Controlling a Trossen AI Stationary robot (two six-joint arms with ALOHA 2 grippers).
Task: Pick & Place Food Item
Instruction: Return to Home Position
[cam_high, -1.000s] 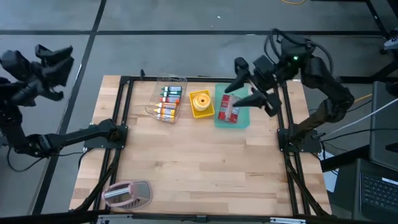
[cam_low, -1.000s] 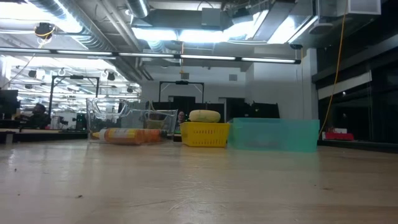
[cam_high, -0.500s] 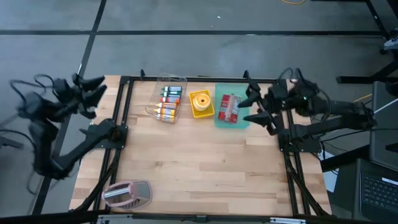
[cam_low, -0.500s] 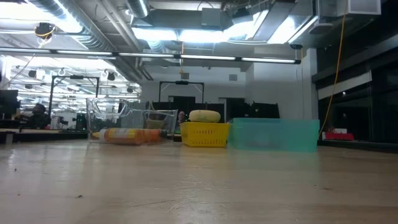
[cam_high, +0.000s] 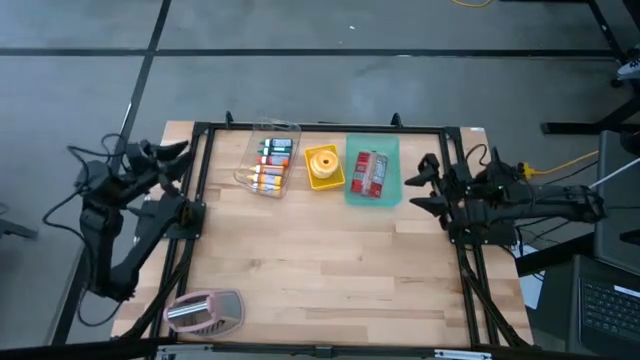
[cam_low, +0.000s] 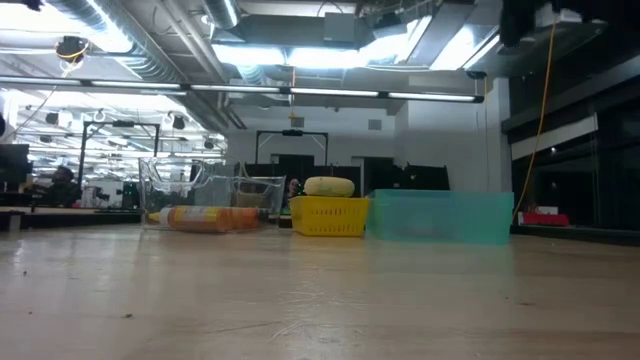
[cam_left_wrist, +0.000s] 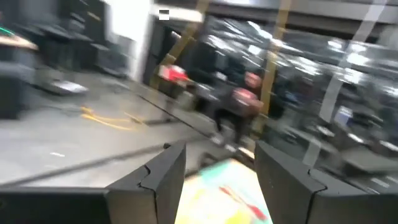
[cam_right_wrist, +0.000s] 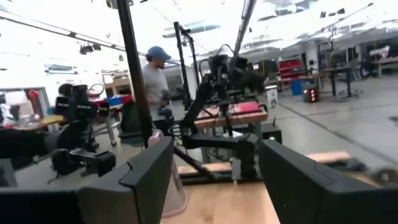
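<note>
The food coloring bottles (cam_high: 268, 166) lie on their sides in the transparent bin (cam_high: 287, 130), ahead of my left gripper (cam_high: 172, 157), nearer it than my right gripper (cam_high: 421, 184), both spread apart and empty.

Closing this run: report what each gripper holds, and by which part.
Nothing is held. The left gripper, by the left edge of the table, and the right gripper, by its right edge, are open and empty.

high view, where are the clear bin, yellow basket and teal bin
clear bin (cam_high: 279, 131): high view, its bare upper end
yellow basket (cam_high: 325, 184): high view, its lower rim
teal bin (cam_high: 393, 172): high view, bare strip along its right side
</note>
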